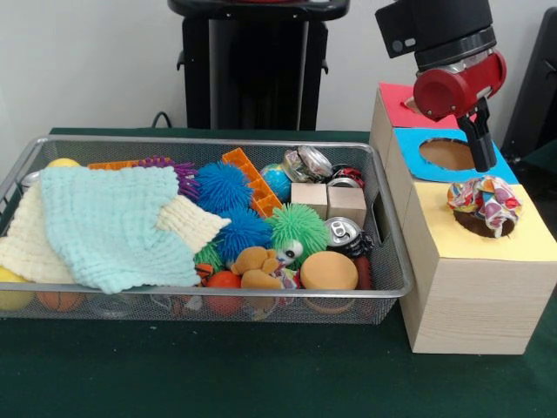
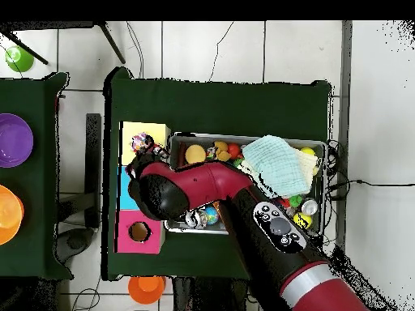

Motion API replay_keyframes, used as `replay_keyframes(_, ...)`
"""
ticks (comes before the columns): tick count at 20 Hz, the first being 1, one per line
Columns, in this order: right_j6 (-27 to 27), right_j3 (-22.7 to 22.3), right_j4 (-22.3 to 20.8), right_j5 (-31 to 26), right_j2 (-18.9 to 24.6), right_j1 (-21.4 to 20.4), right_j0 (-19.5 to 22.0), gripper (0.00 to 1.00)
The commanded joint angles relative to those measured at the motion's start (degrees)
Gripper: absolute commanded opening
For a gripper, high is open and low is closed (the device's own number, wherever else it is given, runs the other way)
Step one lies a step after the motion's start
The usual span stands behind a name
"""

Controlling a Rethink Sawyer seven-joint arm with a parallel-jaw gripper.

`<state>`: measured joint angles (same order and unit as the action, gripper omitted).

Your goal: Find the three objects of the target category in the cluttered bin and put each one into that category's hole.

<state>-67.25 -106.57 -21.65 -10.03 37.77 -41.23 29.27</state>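
A multicoloured ball [image 1: 486, 205] sat in the yellow box's hole [image 1: 481, 225], only partly sunk. At its twelve o'clock hung the end effector [image 1: 481, 150], over the blue box [image 1: 452, 157]; its grip was shut and empty. A drop-off looked just done. Next it would need to push the ball down into the hole.

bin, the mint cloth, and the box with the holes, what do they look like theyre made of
Bin: metal wire mesh by the look, silver, see-through walls with a solid rim. Mint cloth: soft woven or knitted fabric, matte, with a waffle-like texture and drooping folds. Box: pale wood or wood-look board, faint grain on its sides, with coloured matte tops, likely paper or card.
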Motion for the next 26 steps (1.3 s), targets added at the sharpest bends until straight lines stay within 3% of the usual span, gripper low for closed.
replay_keyframes(1,-6.7,3.0,-3.0,3.1,-2.1,1.2,0.3,0.0)
replay_keyframes(26,-6.2,4.8,-5.4,2.7,-4.4,2.5,-0.5,0.0)
